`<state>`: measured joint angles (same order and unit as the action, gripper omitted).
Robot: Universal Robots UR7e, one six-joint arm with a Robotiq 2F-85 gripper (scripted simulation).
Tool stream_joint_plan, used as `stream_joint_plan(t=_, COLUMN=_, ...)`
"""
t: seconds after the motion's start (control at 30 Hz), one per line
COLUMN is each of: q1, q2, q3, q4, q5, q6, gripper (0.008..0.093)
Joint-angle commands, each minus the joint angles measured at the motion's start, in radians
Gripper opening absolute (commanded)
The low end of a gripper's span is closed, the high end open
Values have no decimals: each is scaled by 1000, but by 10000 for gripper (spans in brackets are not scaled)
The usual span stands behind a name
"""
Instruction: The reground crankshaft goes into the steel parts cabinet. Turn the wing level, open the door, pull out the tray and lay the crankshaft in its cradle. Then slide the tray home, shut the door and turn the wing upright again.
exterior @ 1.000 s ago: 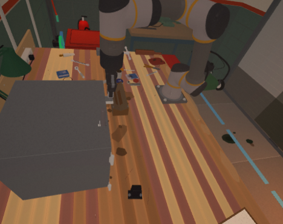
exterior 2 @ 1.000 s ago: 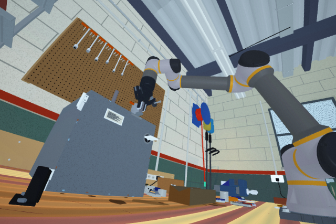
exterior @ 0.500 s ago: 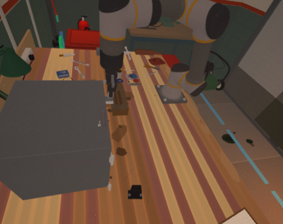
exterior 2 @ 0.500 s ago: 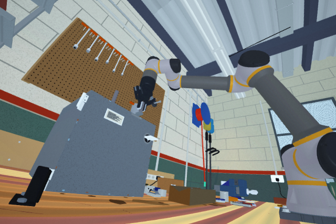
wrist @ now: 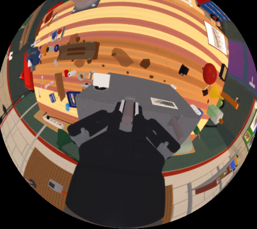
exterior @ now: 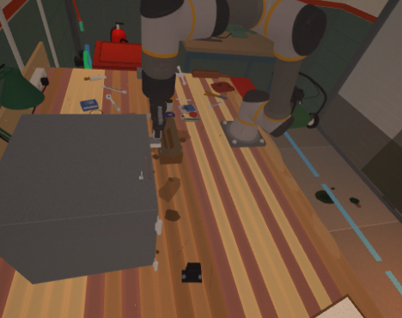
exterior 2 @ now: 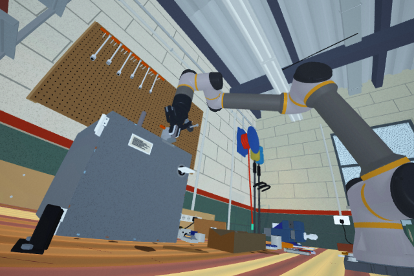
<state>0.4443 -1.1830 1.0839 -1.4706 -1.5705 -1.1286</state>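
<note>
On the left of the bench stands the grey steel cabinet (exterior: 70,189) with its door closed. A small wing handle (wrist: 128,113) sticks up at the top edge of the door side. The wing handle is held in my closed gripper (wrist: 129,108), which reaches down from above at the cabinet's upper corner (exterior 2: 175,129). A white latch lever (exterior 2: 185,170) sits lower on the door face. A brown wooden cradle block (exterior: 171,142) lies on the bench just right of the cabinet. I cannot make out the crankshaft.
A brown cardboard box (exterior 2: 235,240) sits on the bench beyond the cabinet. A black bracket (exterior: 191,272) lies near the cabinet's front corner. Small tools and parts (exterior: 188,109) litter the far bench. The arm's base (exterior: 243,133) is bolted to the right.
</note>
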Motion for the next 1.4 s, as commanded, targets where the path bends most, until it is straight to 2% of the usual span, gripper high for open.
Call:
stream_joint_plan(t=0.0, q1=0, q2=-1, q3=-1, q4=0, q5=0, q6=0, gripper=235)
stream_joint_plan(t=0.5, q1=0, q2=-1, q3=-1, q4=0, q5=0, q6=0, gripper=535)
stream_joint_plan(t=1.0, q1=0, q2=0, q3=-9, q4=7, q5=0, q6=0, gripper=540)
stream_joint_plan(t=1.37, q1=0, q2=9, q3=-86, q4=75, q5=0, q6=0, gripper=540)
